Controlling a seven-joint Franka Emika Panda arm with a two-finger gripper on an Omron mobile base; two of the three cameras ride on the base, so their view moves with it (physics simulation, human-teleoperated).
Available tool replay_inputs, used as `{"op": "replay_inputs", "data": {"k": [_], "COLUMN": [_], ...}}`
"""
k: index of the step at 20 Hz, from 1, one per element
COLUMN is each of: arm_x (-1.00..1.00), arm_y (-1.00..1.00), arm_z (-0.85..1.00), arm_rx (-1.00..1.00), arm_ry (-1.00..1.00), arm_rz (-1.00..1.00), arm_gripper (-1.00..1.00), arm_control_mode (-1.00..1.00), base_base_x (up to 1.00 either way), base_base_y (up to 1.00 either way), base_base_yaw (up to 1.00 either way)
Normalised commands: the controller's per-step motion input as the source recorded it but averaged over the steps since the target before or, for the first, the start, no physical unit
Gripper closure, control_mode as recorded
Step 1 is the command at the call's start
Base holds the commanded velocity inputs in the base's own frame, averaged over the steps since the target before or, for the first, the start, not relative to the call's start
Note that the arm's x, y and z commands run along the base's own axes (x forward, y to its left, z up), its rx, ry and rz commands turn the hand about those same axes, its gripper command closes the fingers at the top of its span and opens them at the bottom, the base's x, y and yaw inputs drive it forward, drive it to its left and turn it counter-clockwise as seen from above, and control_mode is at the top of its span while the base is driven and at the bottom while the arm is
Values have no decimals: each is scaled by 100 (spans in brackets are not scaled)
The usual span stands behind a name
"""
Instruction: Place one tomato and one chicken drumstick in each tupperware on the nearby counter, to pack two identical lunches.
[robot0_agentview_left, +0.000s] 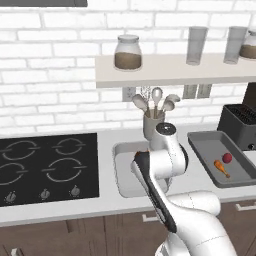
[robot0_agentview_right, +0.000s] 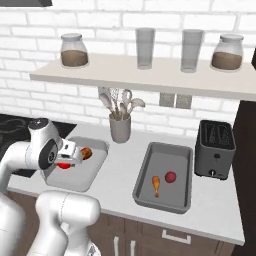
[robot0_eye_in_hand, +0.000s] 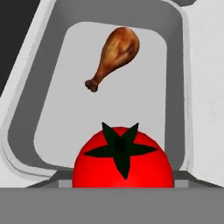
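Observation:
My gripper (robot0_agentview_right: 68, 160) hangs over the lighter grey tupperware (robot0_agentview_right: 96, 171), shut on a glossy red tomato (robot0_agentview_right: 64, 165) that sits low in the hand view with its green stem (robot0_eye_in_hand: 120, 148) facing the camera. The tomato hides the fingertips there. Below it, a golden-brown chicken drumstick (robot0_eye_in_hand: 114, 54) lies on that tray's floor (robot0_eye_in_hand: 61, 109). To the right, the dark grey tupperware (robot0_agentview_right: 179, 201) holds a second tomato (robot0_agentview_right: 170, 177) and a second drumstick (robot0_agentview_right: 156, 184). All of it rests on the pale counter (robot0_agentview_right: 117, 175).
A black toaster (robot0_agentview_right: 215, 147) stands right of the dark tray. A grey utensil holder (robot0_agentview_right: 120, 127) with spoons is at the back between the trays. A black cooktop (robot0_agentview_left: 45, 167) lies left. A wall shelf (robot0_agentview_right: 150, 75) with jars and glasses overhangs.

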Motion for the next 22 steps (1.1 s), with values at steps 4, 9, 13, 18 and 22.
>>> {"op": "replay_inputs", "data": {"k": [4,9,13,18,22], "arm_x": [100,100,85,43,-30], "arm_y": [2,0,1,-13,-15], "arm_z": [-90,-70,-13,0,13], "arm_rx": [0,0,0,0,4], "arm_ry": [7,8,4,6,8], "arm_rz": [-7,-7,-6,0,-3], "arm_gripper": [100,100,-100,-100,-100], "arm_control_mode": [-100,-100,-100,-100,-100], "base_base_x": [0,0,0,0,0], "base_base_y": [0,0,0,0,0], "base_base_yaw": [0,0,0,0,0]}}
